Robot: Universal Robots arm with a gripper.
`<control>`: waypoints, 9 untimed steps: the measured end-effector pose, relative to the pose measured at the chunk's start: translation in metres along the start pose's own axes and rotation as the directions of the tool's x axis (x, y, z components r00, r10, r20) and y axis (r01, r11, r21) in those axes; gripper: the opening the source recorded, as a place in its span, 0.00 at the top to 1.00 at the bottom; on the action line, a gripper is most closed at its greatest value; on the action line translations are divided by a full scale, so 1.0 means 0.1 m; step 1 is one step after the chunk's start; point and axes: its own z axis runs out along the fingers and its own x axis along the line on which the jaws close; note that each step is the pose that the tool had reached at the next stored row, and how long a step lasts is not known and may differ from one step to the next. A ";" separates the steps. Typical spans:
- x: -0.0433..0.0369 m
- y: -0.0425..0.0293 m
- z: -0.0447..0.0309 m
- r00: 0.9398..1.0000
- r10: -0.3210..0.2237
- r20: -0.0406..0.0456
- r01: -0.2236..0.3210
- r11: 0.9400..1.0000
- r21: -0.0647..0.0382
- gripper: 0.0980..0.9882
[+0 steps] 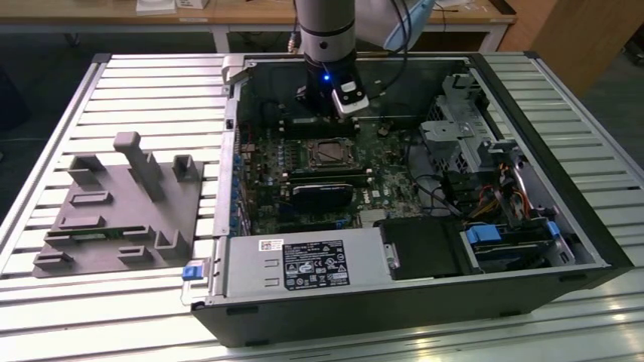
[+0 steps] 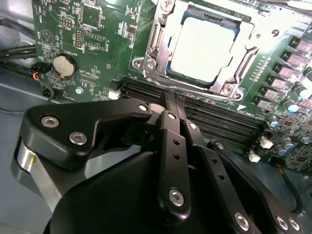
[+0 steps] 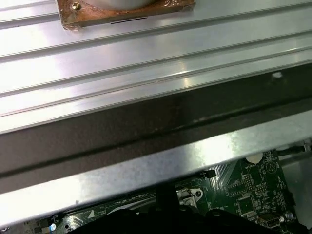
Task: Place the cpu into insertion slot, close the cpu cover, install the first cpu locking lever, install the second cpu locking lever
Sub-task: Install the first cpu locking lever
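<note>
the arm hangs straight down into the open computer case (image 1: pixel 563 249), which lies on its side on the ribbed metal surface (image 1: pixel 151 83) so the motherboard (image 2: pixel 92 44) faces up and can be reached from above. in the second wrist view the gripper (image 2: pixel 170 100) has its two black fingers (image 2: pixel 168 122) pressed together with nothing between them, clenched empty, the tips just above the long memory slots (image 2: pixel 219 119) beside the socket.

the cpu (image 2: pixel 202 46) is already seated: its pale metal top shows flat inside the insertion slot (image 2: pixel 233 33), with a thin blue-green edge of the chip visible round it. the cpu cover (image 2: pixel 156 41) looks to be down around it, its silvery frame bordering the chip on all sides and the chip showing through the window. thin metal bars run along two sides of the frame, which i take to be the locking levers, though i can't tell from here whether either is latched.

in the exterior view the socket (image 1: pixel 330 154) sits mid-board, just in front of the gripper's body. off to the exterior view's left, a grey moulded fixture (image 1: pixel 121 204) with a green memory stick in one of its slots rests on the surface, right beside the case, probably where parts were staged.
</note>
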 end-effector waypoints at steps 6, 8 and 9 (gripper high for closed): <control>-0.003 -0.016 0.008 1.000 -0.003 -0.005 0.003 0.999 0.034 0.99; -0.007 -0.031 0.009 1.000 -0.004 -0.009 0.004 0.999 0.045 0.99; -0.009 -0.040 0.010 1.000 -0.004 -0.011 0.004 0.999 0.050 0.99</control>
